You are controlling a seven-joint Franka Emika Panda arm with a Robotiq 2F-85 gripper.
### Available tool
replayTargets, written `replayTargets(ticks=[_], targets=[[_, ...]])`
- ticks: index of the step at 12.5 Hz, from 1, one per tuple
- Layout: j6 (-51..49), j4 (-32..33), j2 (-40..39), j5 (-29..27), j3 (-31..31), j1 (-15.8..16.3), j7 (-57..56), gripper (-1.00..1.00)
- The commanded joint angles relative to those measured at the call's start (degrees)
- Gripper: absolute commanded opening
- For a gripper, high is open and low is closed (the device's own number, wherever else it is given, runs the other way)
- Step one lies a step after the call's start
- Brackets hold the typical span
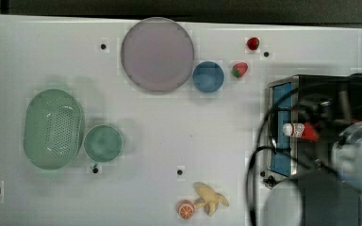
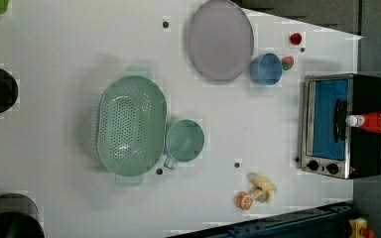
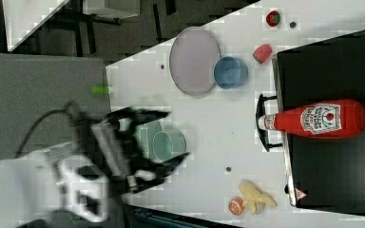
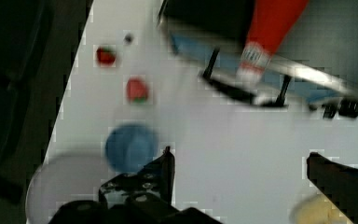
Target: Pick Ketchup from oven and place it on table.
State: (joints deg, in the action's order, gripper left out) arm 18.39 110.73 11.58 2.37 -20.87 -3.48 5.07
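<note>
Table [image 2: 79, 29], white, carries oven [image 2: 367, 148] at the left view's right; Ketchup [image 3: 321, 118] lies on the oven's black top, cap over the door. Right view shows its label crest, wording unreadable. Gripper [image 4: 237, 163] released, jaws wide apart above table.

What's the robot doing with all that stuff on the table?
The robot arm is going after the ketchup, which lies on its side on top of the black oven, its cap sticking out over the door side. The end effector is open, holds nothing, and is apart from the bottle, out over the white table. The bowls, plate, banana and strawberries on the table are not being touched.
</note>
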Motion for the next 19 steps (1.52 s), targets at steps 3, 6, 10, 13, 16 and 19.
replayTargets(ticks=[3, 6, 10, 13, 16, 19], targets=[[6.5, -0.2, -8.9, -0.7, -7.7, -1.1, 1.2, 1.00], [8.9, -2.8, -16.0, -1.0, -11.6, -1.4, 1.2, 1.00], [13.8, -5.3, -23.4, -2.0, -14.5, -2.2, 1.2, 1.00], [14.5, -5.2, -27.5, -9.7, -14.8, -3.5, 1.2, 1.00], [17.1, -5.2, -30.4, -11.3, -14.8, -4.3, 1.1, 1.00], [19.2, -4.3, -32.0, -11.6, -14.8, -4.4, 1.1, 1.00]])
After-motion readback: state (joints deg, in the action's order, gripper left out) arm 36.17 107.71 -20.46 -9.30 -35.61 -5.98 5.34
